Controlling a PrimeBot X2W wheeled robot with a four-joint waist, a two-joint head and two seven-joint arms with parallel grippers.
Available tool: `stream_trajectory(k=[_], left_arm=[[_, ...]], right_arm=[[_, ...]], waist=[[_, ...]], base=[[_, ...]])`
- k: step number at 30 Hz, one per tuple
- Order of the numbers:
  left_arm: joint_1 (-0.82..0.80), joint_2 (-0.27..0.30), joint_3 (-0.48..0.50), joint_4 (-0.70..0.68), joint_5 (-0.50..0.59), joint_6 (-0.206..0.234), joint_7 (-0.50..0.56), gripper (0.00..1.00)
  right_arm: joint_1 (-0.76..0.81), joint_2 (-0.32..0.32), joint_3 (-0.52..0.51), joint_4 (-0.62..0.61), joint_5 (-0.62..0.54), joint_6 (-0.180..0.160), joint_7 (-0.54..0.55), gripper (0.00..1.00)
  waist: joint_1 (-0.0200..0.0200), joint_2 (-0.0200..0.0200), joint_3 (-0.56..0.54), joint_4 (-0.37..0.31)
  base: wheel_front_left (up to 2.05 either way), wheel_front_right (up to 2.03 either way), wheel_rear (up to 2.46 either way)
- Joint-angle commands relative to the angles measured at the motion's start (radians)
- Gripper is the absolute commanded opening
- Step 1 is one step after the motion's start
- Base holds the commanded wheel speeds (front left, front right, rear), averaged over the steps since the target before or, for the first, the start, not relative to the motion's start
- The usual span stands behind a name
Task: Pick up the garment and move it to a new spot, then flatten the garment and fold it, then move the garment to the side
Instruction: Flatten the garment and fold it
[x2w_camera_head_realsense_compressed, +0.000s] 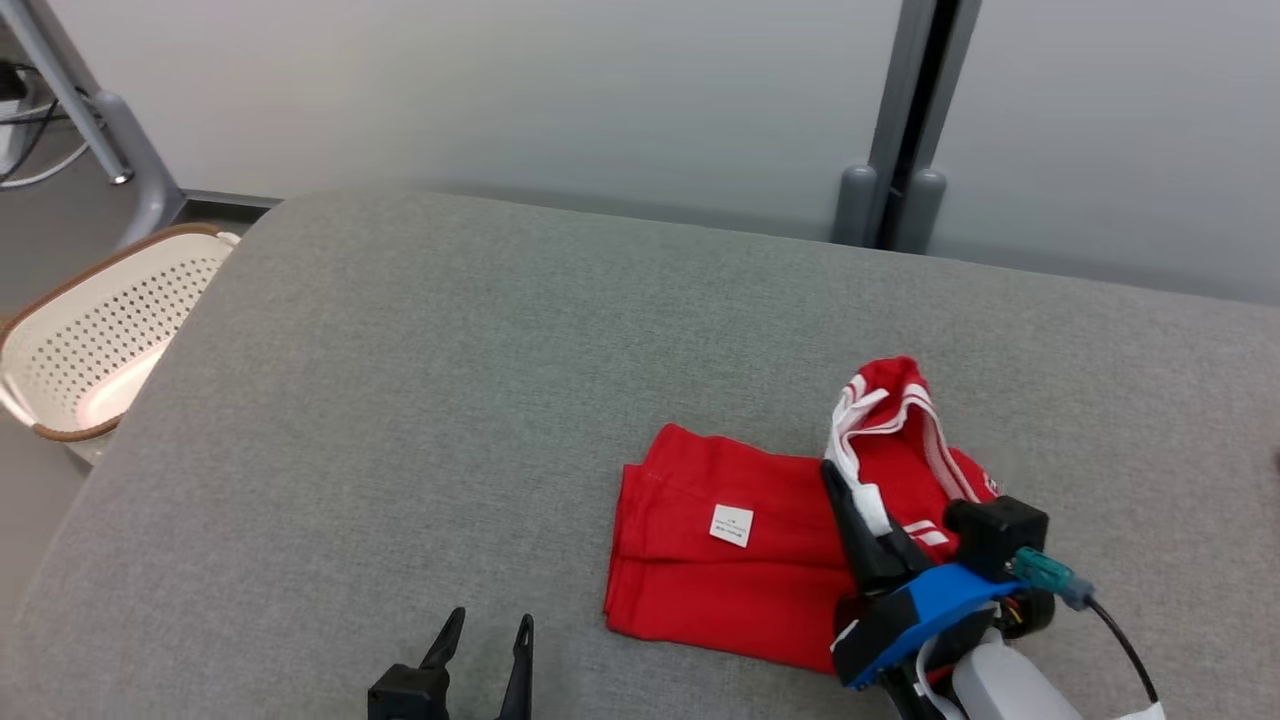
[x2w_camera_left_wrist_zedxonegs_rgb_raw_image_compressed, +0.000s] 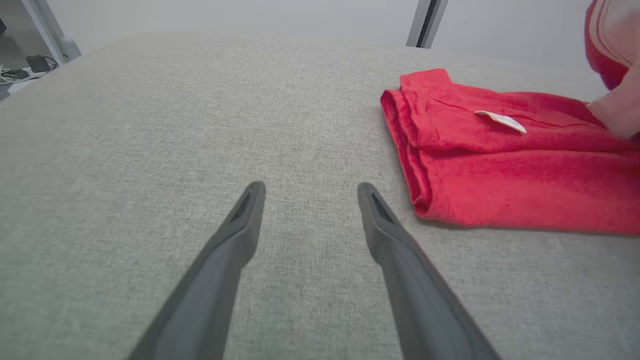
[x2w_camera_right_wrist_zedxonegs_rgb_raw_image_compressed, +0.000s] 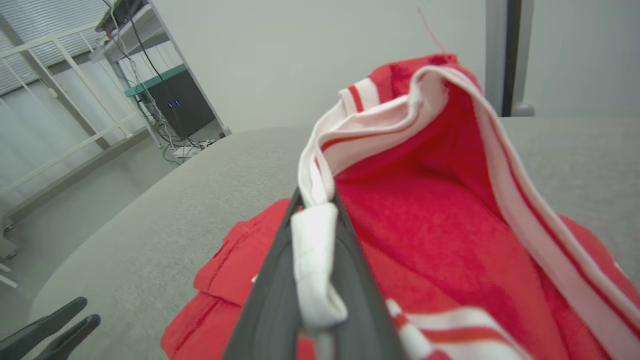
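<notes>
Basket (x2w_camera_head_realsense_compressed: 110, 320) beside cushion (x2w_camera_head_realsense_compressed: 400, 400) — garment (x2w_camera_head_realsense_compressed: 720, 580) on cushion, pinched by rt fingers (x2w_camera_head_realsense_compressed: 852, 522).

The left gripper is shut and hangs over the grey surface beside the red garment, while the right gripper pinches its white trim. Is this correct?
No: the left gripper is open, jaws apart, as the left wrist view shows. The right gripper does pinch the garment by its trim.

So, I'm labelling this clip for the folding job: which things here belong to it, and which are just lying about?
Belong to the job:
red garment
right gripper, shut on its white edge
left gripper, open over the grey surface

Just lying about:
white basket beside the surface
dark post behind it
</notes>
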Motion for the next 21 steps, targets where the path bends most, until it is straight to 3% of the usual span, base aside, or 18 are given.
stream_trajectory(k=[1, 5, 6, 7, 8, 9, 14, 21], left_arm=[[0.004, 0.001, 0.001, 0.002, -0.002, 0.000, -0.004, 1.00], [0.013, 0.001, -0.004, 0.005, -0.005, -0.001, -0.004, 1.00], [0.014, 0.000, -0.005, 0.005, -0.006, 0.001, -0.004, 1.00], [0.016, 0.000, -0.004, 0.006, -0.007, 0.004, -0.004, 1.00], [0.017, 0.001, -0.003, 0.007, -0.005, 0.003, -0.004, 1.00], [0.018, 0.000, -0.001, 0.008, -0.003, 0.004, -0.004, 1.00], [0.018, 0.000, 0.028, 0.000, -0.007, 0.012, -0.004, 1.00], [-0.008, 0.000, 0.063, -0.039, 0.004, 0.016, -0.004, 1.00]], right_arm=[[-0.023, -0.001, 0.033, 0.009, 0.017, 0.000, -0.003, 0.00], [-0.073, -0.001, 0.134, 0.042, 0.061, 0.000, -0.003, 0.00], [-0.084, -0.001, 0.155, 0.047, 0.075, 0.000, -0.003, 0.11], [-0.096, -0.001, 0.174, 0.048, 0.090, 0.000, -0.003, 0.37], [-0.105, -0.001, 0.190, 0.046, 0.104, 0.000, -0.003, 0.92], [-0.113, -0.001, 0.201, 0.040, 0.119, 0.000, -0.003, 1.00], [-0.123, -0.002, 0.186, 0.001, 0.117, 0.000, -0.003, 1.00], [-0.044, -0.002, -0.002, 0.002, -0.054, 0.000, -0.003, 1.00]], waist=[[-0.0001, 0.0000, 0.004, 0.022], [-0.0001, 0.0000, 0.000, 0.067], [-0.0001, 0.0000, -0.001, 0.075], [-0.0001, 0.0000, -0.003, 0.082], [-0.0001, 0.0000, -0.006, 0.087], [-0.0001, 0.0000, -0.008, 0.089], [-0.0001, 0.0000, -0.022, 0.067], [-0.0001, 0.0000, -0.037, -0.019]], base=[[0.00, 0.00, 0.00], [0.00, 0.00, 0.00], [0.00, 0.00, 0.00], [0.00, 0.00, 0.00], [0.00, 0.00, 0.00], [0.00, 0.00, 0.00], [0.00, 0.00, 0.00], [0.00, 0.00, 0.00]])
